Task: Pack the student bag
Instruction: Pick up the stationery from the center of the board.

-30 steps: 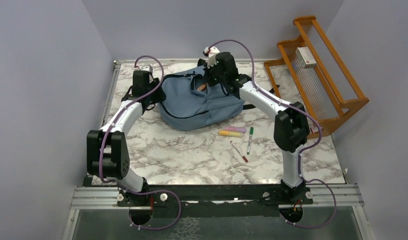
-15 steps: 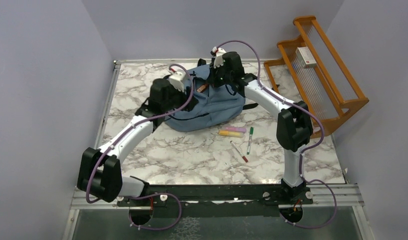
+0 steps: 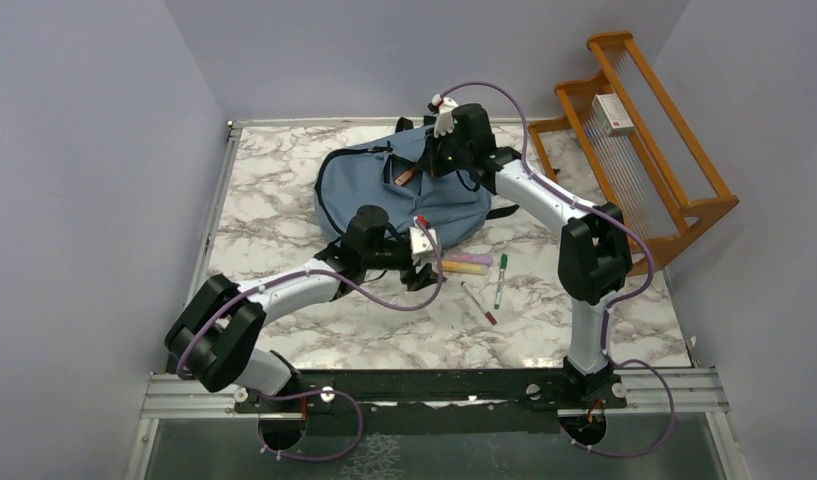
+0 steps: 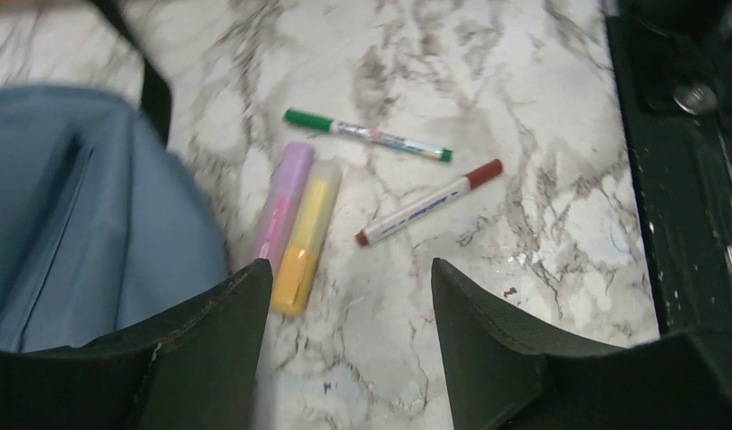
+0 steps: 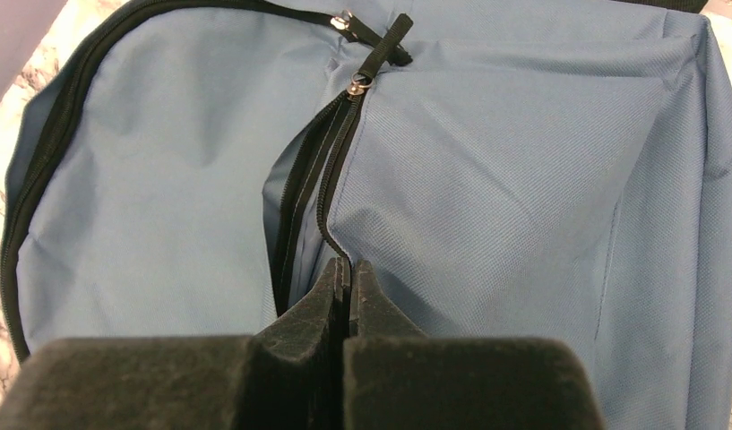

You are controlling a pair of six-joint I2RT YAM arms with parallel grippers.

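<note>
The student bag (image 3: pixel 384 195), slate-blue with dark zippers, lies at the back middle of the table. My right gripper (image 5: pixel 348 269) is shut on the zipper edge of the bag's (image 5: pixel 514 170) open pocket, holding the fabric up. My left gripper (image 4: pixel 348 278) hovers open and empty just off the bag's (image 4: pixel 66 215) front edge, over the marble. Right ahead of it lie a yellow highlighter (image 4: pixel 306 237) and a pink highlighter (image 4: pixel 281 202) side by side. Beyond them are a green marker (image 4: pixel 368 134) and a red marker (image 4: pixel 429 202). In the top view the left gripper (image 3: pixel 427 272) is beside the highlighters (image 3: pixel 464 264).
A wooden rack (image 3: pixel 639 150) with a small white box (image 3: pixel 612 113) on it stands at the back right. The green marker (image 3: pixel 501 280) and red marker (image 3: pixel 478 303) lie right of the highlighters. The black base rail (image 3: pixel 434 385) runs along the near edge.
My left arm has swung from the bag's left side round to its front, down near the highlighters, and its jaws have widened. The right gripper stays shut on the bag.
</note>
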